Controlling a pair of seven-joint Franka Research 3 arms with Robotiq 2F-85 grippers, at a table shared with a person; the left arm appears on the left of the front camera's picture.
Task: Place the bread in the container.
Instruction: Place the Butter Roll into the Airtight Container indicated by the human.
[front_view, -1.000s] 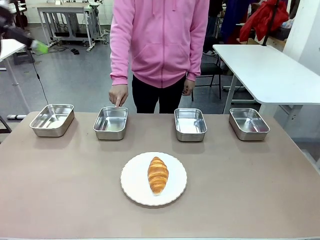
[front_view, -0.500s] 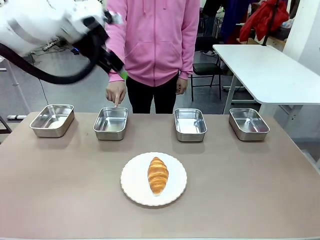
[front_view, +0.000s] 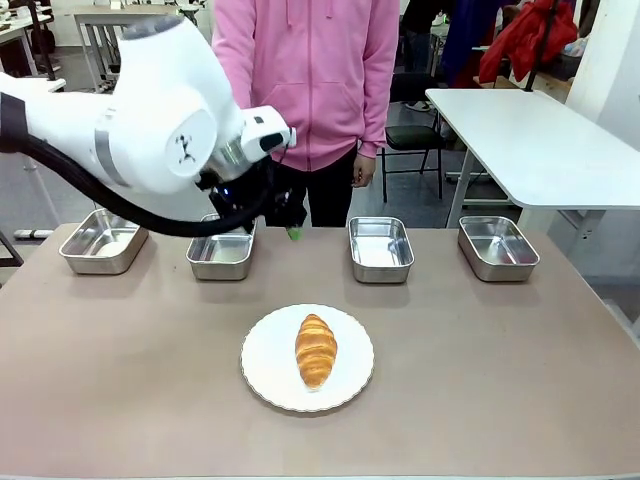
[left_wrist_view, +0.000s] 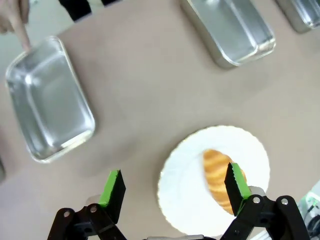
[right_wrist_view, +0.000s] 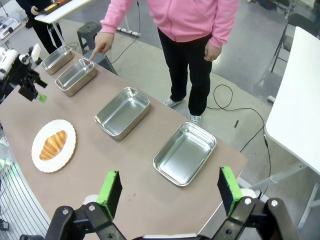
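ok so from my left wrist cam: my left gripper has its fingers spread wide with nothing between them, hanging over the table. The bread sits at lower right on the white plate. It's kinda blurry there, its lower end is hidden behind one of my pads, and the plate's bottom edge is cut off by my own fingers too. The front cam shows it better, a croissant lying lengthwise mid-plate at lower centre of the frame, nothing touching it. Behind it a row of four steel pans runs across the middle. The container is second from the left, and my left arm covers its far rim. The gripper end is hard to make out against the dark trousers, just one green tip showing. In the right wrist view the person's hand, upper left, points a finger down at that pan's far rim, can't tell if it's touching. My right gripper is also wide apart and empty, up high, with two other pans below it.
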